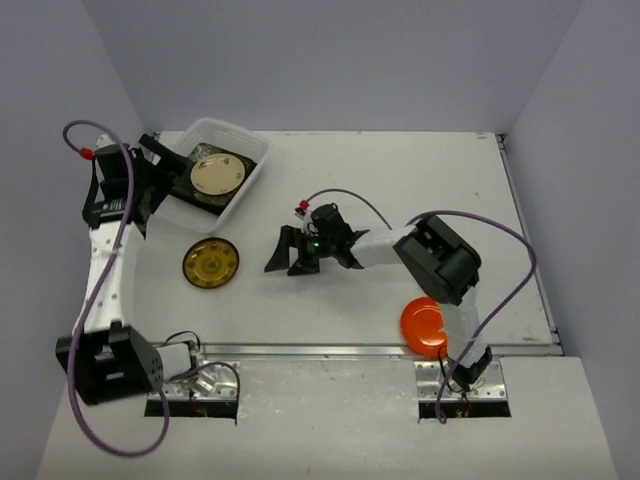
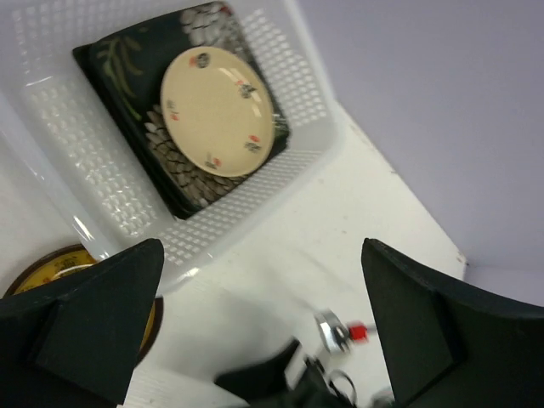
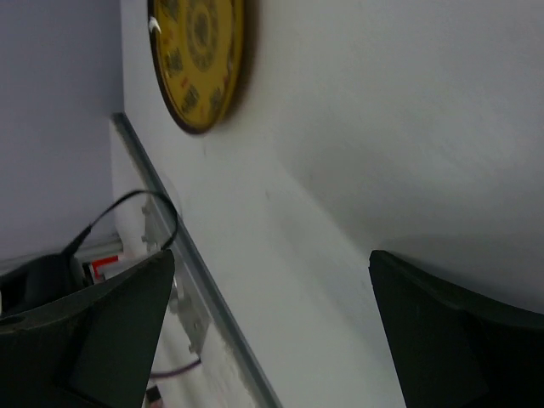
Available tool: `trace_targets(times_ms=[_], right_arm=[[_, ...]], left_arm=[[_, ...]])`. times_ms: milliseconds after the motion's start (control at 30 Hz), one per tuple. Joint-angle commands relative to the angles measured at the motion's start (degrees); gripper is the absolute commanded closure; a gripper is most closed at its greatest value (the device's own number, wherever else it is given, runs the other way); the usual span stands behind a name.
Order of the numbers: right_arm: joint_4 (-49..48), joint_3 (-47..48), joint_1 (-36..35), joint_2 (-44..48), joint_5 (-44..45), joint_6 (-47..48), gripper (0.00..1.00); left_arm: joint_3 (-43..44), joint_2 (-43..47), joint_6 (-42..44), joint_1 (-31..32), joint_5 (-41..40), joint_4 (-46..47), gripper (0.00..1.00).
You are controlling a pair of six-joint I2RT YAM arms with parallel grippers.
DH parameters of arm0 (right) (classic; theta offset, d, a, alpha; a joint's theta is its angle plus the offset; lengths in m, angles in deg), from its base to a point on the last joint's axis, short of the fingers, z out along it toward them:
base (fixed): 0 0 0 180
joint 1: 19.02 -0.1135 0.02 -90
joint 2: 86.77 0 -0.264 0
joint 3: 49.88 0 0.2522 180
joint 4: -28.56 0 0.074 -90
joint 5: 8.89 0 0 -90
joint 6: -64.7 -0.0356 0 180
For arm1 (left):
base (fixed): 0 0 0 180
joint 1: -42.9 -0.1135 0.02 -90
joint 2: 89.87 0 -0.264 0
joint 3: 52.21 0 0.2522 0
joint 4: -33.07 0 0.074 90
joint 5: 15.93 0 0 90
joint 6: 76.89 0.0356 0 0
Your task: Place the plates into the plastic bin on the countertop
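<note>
The plastic bin (image 1: 250,150) stands at the back left of the countertop (image 1: 400,170). Inside it a cream round plate (image 1: 218,175) lies on a black white-flowered square plate (image 1: 185,185). My left gripper (image 1: 165,185) hovers open over the bin's left side, holding nothing. In the left wrist view the cream plate (image 2: 217,110) and the flowered plate (image 2: 183,174) show beyond the open left gripper (image 2: 263,323). A yellow patterned plate (image 1: 210,264) lies in front of the bin. My right gripper (image 1: 288,255) stands open and empty to its right. An orange plate (image 1: 425,325) sits by the right arm's base.
Pale lilac walls enclose the countertop on three sides. A metal strip (image 1: 330,350) runs along the front edge, also in the right wrist view as the metal strip (image 3: 187,255). The yellow plate (image 3: 195,59) lies ahead of the right gripper (image 3: 272,331).
</note>
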Motion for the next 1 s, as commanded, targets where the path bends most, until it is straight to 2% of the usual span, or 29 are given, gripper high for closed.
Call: trace_targets(times_ms=[0,167,233,433,467,533,567,633,733,767,833,900,967], right_arm=[[-6.0,14.8,-3.2,-13.5,2.3,-8.5,0.03],[-2.3,27.6,-5.9,-24.7,4.5,-9.9,0.19],[1.7,31.7,-6.7,-28.2,7.3,-10.9,0.33],[11.0,33.8,-8.5,-30.2,16.3,-14.5,0.62],[11.4,33.4,-8.6,-30.0,17.2,-15.0,0.7],[12.8,32.7,-8.7,-29.3,18.4,-15.2,0.95],[13.1,32.0,-8.7,-28.8,18.7,-14.9,0.99],[12.5,27.8,-8.5,-25.4,19.2,-13.3,1.0],[8.8,15.2,-7.4,-15.1,21.5,-9.0,1.0],[7.8,6.6,-6.9,-7.3,23.0,-6.1,1.0],[5.8,-1.9,-4.2,1.0,24.6,-2.6,1.0],[7.2,-12.6,0.5,14.3,20.8,4.1,1.0],[11.7,-15.1,4.7,20.3,16.6,8.5,1.0]], left_arm=[[-6.4,17.2,5.2,-0.3,6.9,2.3,0.0],[-12.1,26.4,9.2,-0.3,9.0,-0.1,0.0],[-13.7,27.8,10.7,-0.2,8.7,-1.9,0.0],[-17.6,30.5,11.1,0.0,9.9,-2.4,0.0],[-17.7,30.3,11.5,0.0,9.9,-2.7,0.0],[-17.7,29.8,12.4,0.2,9.5,-3.5,0.0],[-17.6,29.7,12.5,0.4,9.1,-3.6,0.0],[-17.2,30.0,13.0,1.3,8.2,-3.7,0.0],[-16.9,30.1,14.0,2.7,9.2,-3.4,0.0],[-17.1,29.7,14.5,4.2,11.5,-3.0,0.0],[-17.3,28.3,15.7,5.7,14.5,-2.3,0.0],[-18.2,25.2,16.6,8.3,19.9,-2.0,0.0],[-20.1,23.5,16.1,11.8,21.2,-0.3,0.0]])
